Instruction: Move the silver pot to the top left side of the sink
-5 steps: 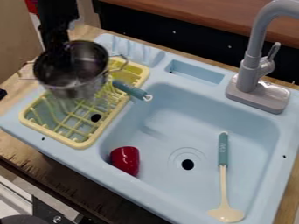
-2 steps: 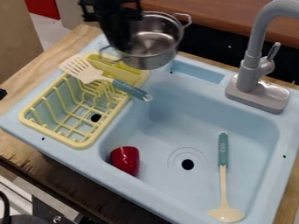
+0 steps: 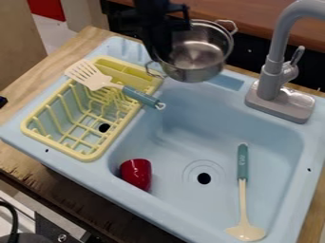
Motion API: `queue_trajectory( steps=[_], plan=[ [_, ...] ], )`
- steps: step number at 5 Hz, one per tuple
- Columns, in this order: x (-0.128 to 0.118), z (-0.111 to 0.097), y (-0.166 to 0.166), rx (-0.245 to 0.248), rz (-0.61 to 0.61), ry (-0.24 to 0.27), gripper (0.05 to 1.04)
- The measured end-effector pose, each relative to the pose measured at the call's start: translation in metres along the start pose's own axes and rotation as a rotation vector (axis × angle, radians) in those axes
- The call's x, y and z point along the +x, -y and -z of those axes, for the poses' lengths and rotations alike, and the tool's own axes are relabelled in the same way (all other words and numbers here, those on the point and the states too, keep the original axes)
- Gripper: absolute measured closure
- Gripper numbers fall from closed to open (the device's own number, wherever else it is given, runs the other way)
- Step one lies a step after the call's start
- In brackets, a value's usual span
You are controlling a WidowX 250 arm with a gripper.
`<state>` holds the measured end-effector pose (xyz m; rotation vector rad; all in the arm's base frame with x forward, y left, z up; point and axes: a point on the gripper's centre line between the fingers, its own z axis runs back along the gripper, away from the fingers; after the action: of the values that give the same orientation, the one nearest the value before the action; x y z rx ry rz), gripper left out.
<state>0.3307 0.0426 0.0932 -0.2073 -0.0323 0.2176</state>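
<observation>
Silver metal pot (image 3: 199, 53), clenched in black two-finger gripper (image 3: 162, 53), has swung right, likely nearing its set-down on the pale-blue plastic sink (image 3: 209, 126).

Black gripper hangs, gripping, over the sink's far edge

The black WidowX arm (image 3: 149, 6) comes in from the top edge of the view, its base out of view. Its two-finger gripper (image 3: 162, 56) points down, leaning slightly, with the lower ends toward the right of the view. It hangs above the far edge of the sink (image 3: 190, 124), nearer the far left corner than the far right one. The fingers (image 3: 158, 42) are closed in a grip.
</observation>
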Motion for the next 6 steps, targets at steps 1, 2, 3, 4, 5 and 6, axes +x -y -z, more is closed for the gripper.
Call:
queue_trajectory(
  steps=[1,2,3,4,5,6],
  plan=[
    [0.004,0.013,0.007,0.011,-0.050,0.009,1.025],
    [0.008,0.026,0.003,0.022,-0.110,-0.010,1.025],
    [0.014,0.038,-0.003,0.051,-0.123,0.001,1.025],
    [0.018,0.039,-0.006,0.063,-0.115,0.028,1.025],
    [0.018,0.038,-0.011,0.065,-0.118,0.027,1.025],
    [0.015,0.040,-0.014,0.068,-0.118,0.019,1.025]
  ],
)
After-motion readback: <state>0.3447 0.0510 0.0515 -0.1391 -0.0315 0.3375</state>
